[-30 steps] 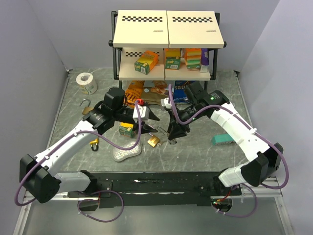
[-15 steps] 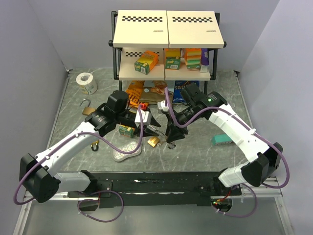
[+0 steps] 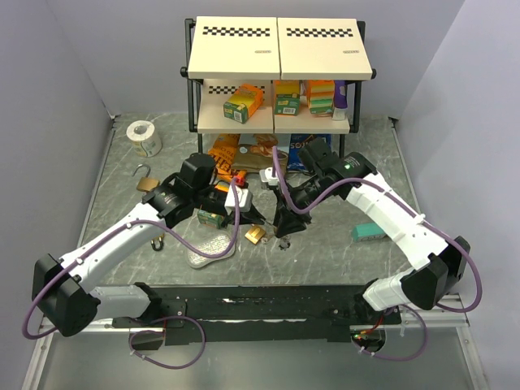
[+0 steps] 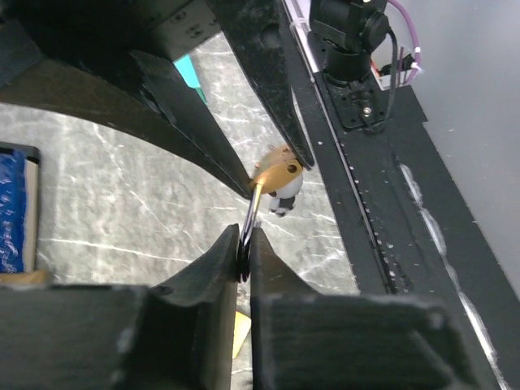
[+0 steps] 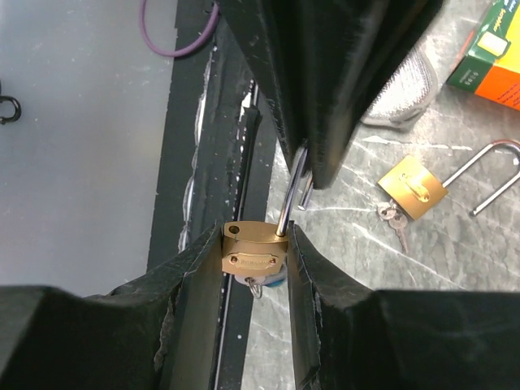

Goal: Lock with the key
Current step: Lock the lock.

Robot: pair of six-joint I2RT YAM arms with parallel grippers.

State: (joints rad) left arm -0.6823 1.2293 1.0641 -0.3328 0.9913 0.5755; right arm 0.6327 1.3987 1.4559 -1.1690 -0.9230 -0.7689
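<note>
- Overhead, we see the left gripper and the right gripper tip to tip above the grey marbled table. What they share is too small to tell from this view. A second brass padlock lies on the table just beside them.
- From the left wrist, the left claw is pressed together on the bent steel shackle of the small brass padlock, which hangs in the air, apart from the table.
- From the right wrist, the right claw is clamped on the two flat sides of the brass body. One shackle leg sits in its hole and the other hole looks empty, so we judge the lock not yet closed. A small key seems seated in the underside, mostly hidden.
- We judge the lock dense, rigid and smooth enough to slip. It is best held by the body's flat sides and by the shackle near its bend. The key looks thin and light, and is best pinched across its head.
</note>
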